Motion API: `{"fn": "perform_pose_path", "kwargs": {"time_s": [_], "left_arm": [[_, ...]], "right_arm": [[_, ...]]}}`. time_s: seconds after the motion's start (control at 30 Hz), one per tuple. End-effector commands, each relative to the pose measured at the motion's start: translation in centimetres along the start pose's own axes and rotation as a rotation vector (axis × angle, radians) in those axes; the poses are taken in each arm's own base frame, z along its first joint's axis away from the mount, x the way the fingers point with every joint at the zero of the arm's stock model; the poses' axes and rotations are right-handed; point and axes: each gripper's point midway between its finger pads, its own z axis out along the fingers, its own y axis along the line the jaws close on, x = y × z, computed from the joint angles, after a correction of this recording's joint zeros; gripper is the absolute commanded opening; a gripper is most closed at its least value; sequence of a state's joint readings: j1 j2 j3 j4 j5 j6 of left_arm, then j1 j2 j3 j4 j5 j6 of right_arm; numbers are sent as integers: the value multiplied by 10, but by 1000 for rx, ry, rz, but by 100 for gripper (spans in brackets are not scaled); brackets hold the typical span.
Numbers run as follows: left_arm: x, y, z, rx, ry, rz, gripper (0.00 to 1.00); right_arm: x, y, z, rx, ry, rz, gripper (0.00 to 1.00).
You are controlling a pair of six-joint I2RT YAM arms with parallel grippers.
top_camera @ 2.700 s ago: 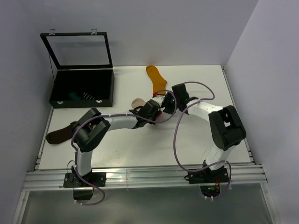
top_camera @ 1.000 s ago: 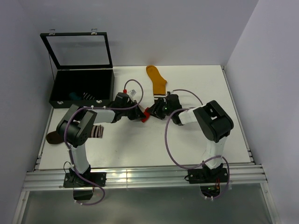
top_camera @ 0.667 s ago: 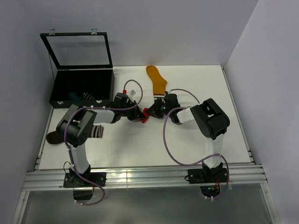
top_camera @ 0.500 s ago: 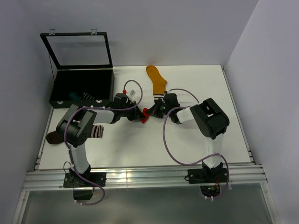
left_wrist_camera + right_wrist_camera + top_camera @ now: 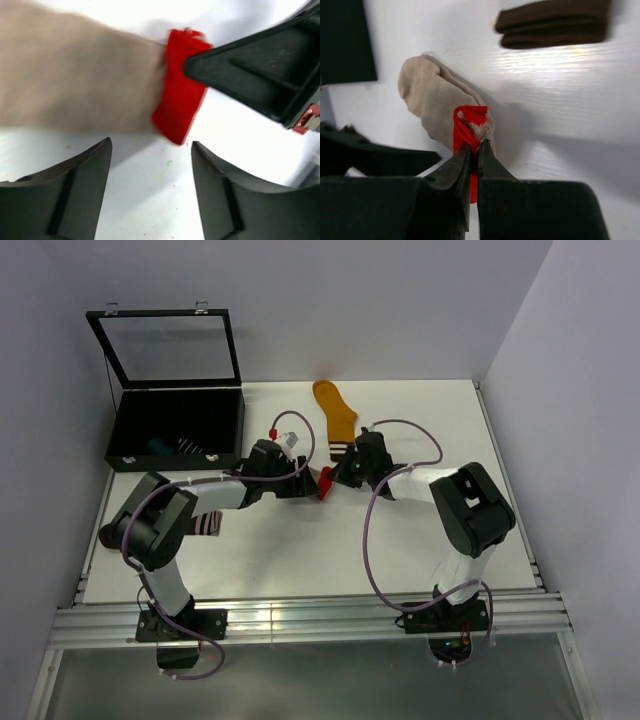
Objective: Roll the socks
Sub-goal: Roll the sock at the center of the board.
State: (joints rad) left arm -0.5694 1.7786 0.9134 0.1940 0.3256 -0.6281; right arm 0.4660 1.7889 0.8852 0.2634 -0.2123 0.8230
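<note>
A beige sock (image 5: 432, 97) with a red end (image 5: 469, 120) lies on the white table between both arms. My right gripper (image 5: 475, 144) is shut on that red end; from above it sits at mid-table (image 5: 336, 478), with the red end (image 5: 325, 482) showing beside it. My left gripper (image 5: 150, 150) is open just short of the red end (image 5: 179, 107), touching nothing; the beige sock (image 5: 70, 75) lies beyond its jaws. In the top view the left gripper (image 5: 302, 487) hides most of the sock.
A mustard sock (image 5: 337, 415) lies behind the grippers. A brown sock (image 5: 118, 533) with a striped cuff (image 5: 207, 522) lies at the left edge. An open black case (image 5: 215, 430) at back left holds socks (image 5: 180, 446).
The right gripper has shut on the sock's red end. The left gripper, shut a second ago, has opened and let go. The red end has shifted slightly right.
</note>
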Motion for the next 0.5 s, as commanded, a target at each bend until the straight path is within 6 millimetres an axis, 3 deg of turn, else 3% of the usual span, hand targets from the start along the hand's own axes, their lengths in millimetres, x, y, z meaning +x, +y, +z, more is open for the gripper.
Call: {"fn": "perform_pose_path", "kwargs": {"time_s": [0.0, 0.1, 0.23, 0.47], "left_arm": [[-36, -13, -16, -116, -159, 166, 70], [-46, -33, -24, -159, -263, 261, 85], [-42, -51, -21, -170, -312, 339, 85], [-24, -66, 5, -169, -301, 440, 79]], "right_arm": [[-22, -19, -15, 162, -69, -39, 0], [-25, -24, -20, 217, -72, -26, 0], [-17, -31, -22, 257, -35, 9, 0], [-7, -36, -18, 279, 18, 29, 0]]}}
